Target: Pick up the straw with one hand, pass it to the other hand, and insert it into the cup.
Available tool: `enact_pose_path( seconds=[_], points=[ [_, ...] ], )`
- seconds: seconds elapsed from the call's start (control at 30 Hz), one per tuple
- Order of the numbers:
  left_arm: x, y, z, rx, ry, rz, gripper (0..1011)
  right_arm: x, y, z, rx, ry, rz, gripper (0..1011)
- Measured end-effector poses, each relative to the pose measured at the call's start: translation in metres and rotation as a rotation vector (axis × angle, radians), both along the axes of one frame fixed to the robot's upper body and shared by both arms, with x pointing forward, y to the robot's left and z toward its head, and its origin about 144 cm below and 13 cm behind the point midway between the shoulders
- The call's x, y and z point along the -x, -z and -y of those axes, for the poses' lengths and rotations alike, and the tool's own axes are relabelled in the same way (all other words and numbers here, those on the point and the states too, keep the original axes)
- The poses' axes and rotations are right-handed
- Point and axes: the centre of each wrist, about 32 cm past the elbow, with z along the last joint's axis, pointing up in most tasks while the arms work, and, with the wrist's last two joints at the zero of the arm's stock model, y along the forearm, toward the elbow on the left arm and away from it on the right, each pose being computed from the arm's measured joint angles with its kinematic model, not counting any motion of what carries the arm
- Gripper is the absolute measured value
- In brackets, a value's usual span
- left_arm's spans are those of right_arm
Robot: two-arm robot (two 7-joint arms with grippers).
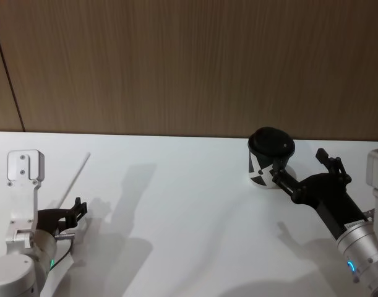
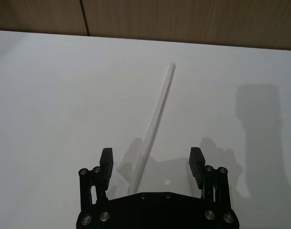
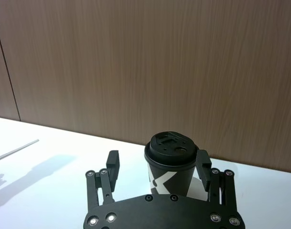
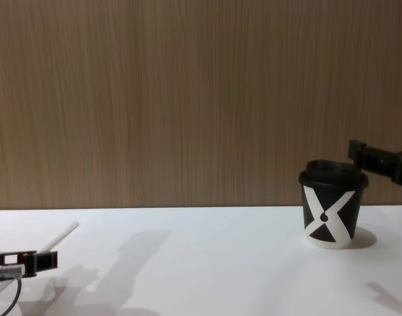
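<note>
The white straw lies flat on the white table at the left, angled away from me. My left gripper hovers low over the straw's near end and is open. In the left wrist view the straw runs out from between the spread fingers of the left gripper. At the right stands the black cup with its white X and black lid. My right gripper is open just in front of and beside the cup. The cup stands upright ahead of the right gripper, apart from its fingers. From the chest, the cup and the straw are far apart.
A brown wooden wall rises along the table's far edge. The white table is bare between the straw and the cup. A white bracket on my left arm stands beside the straw.
</note>
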Motion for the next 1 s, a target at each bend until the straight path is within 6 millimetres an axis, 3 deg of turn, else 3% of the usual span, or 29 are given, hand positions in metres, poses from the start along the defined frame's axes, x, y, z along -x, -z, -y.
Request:
enact_pose_path(
  seconds=[1.0],
  points=[
    [-0.0009,0.0058,0.0009,0.016,-0.004,-0.025,1003,0.0,0.0,0.0,0.0,0.0,0.0,1001]
  ],
)
